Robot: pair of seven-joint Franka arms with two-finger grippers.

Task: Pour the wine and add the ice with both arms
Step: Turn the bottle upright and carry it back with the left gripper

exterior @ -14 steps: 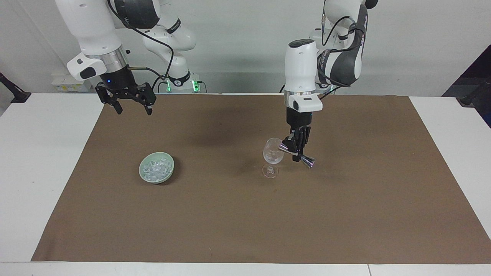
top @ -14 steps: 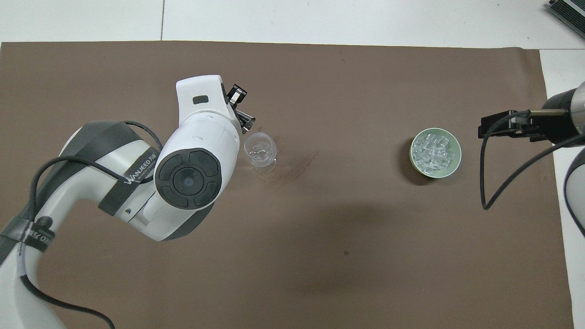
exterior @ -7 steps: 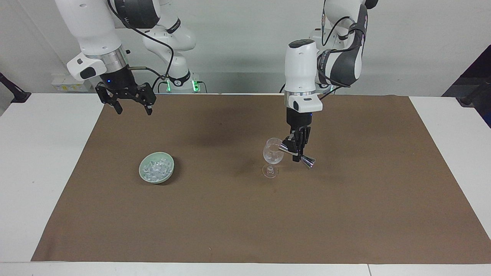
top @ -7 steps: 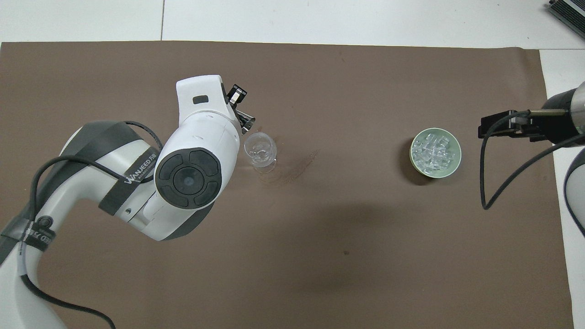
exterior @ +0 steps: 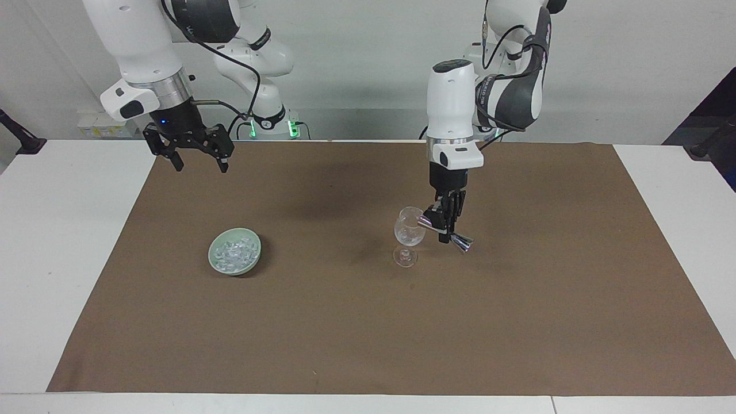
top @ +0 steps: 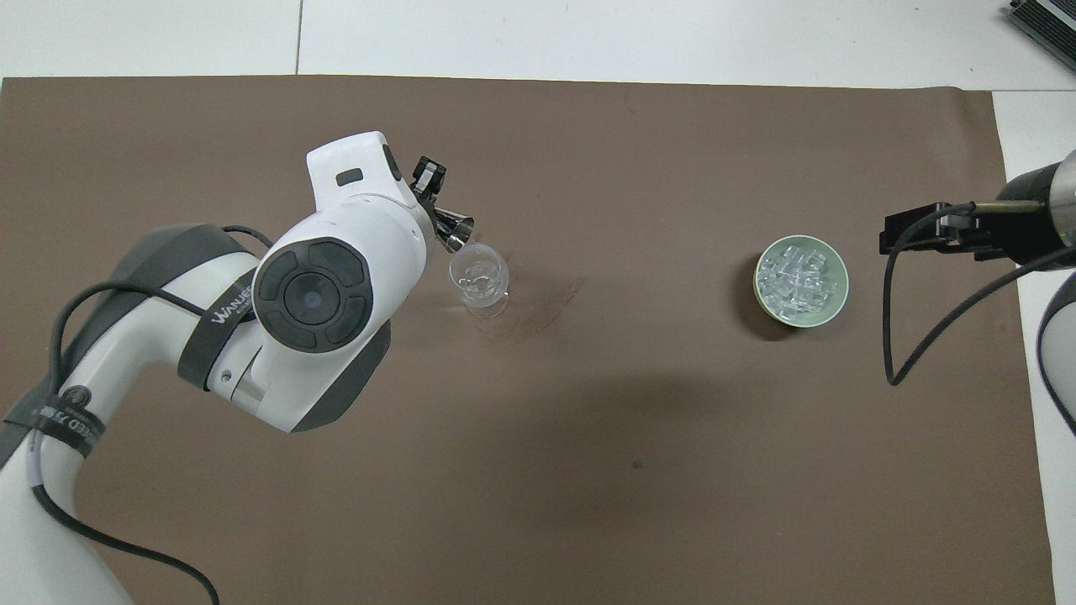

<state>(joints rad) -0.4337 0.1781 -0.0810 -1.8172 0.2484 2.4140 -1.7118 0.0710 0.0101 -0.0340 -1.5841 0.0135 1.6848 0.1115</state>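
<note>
A clear wine glass point(exterior: 409, 234) point(top: 478, 281) stands upright on the brown mat point(exterior: 368, 322). My left gripper point(exterior: 446, 229) point(top: 436, 200) hangs beside the glass, shut on a small metal jigger point(exterior: 463, 242) point(top: 459, 228). The jigger is tilted, with one end at the glass's rim. No wine shows in the jigger or the glass. The ice point(exterior: 233, 253) point(top: 797, 280) fills a pale green dish point(exterior: 256, 246) point(top: 834, 309) toward the right arm's end of the table. My right gripper point(exterior: 200, 166) point(top: 889, 237) waits open in the air over the mat's edge, apart from the dish.
A faint darker smear point(top: 546, 304) marks the mat next to the glass. White tabletop point(exterior: 69, 241) borders the mat on both ends.
The left arm's wrist has turned, swinging the jigger's end closer over the glass's rim. The right arm, the glass and the dish have not moved.
</note>
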